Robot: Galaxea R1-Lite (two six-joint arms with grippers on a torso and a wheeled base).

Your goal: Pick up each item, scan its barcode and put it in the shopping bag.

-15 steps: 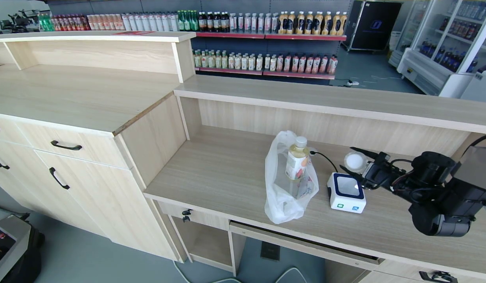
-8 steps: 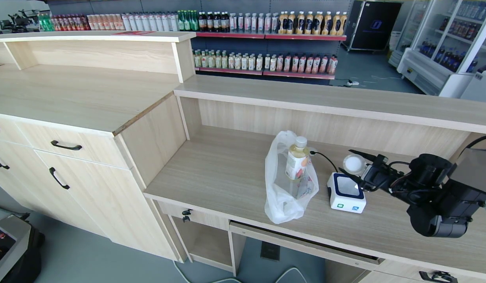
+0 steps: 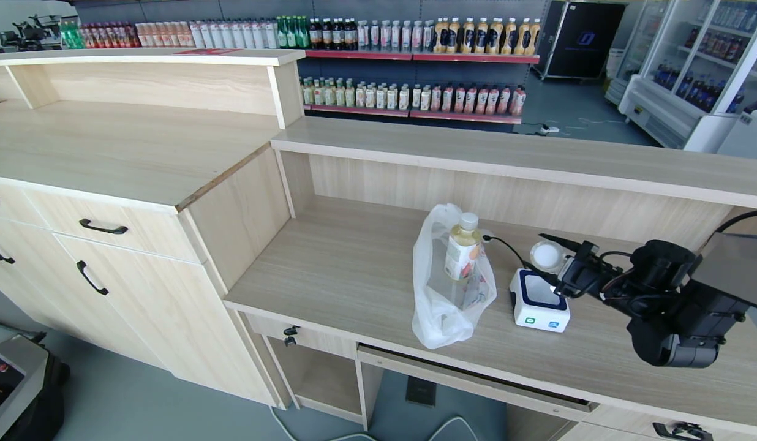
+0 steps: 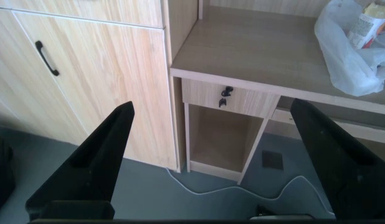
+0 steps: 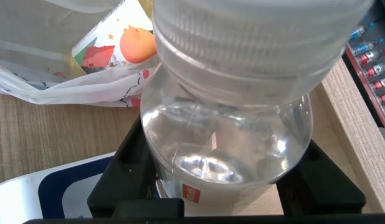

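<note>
Right gripper [image 3: 542,256] around clear bottle [image 5: 225,146], by scanner [image 3: 539,304]

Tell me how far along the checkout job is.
Done: one juice bottle already stands in the bag. In hand: the right gripper is shut on a clear bottle, held close by the scanner, so the scanning step looks underway. Left: that bottle has yet to go into the bag.
</note>
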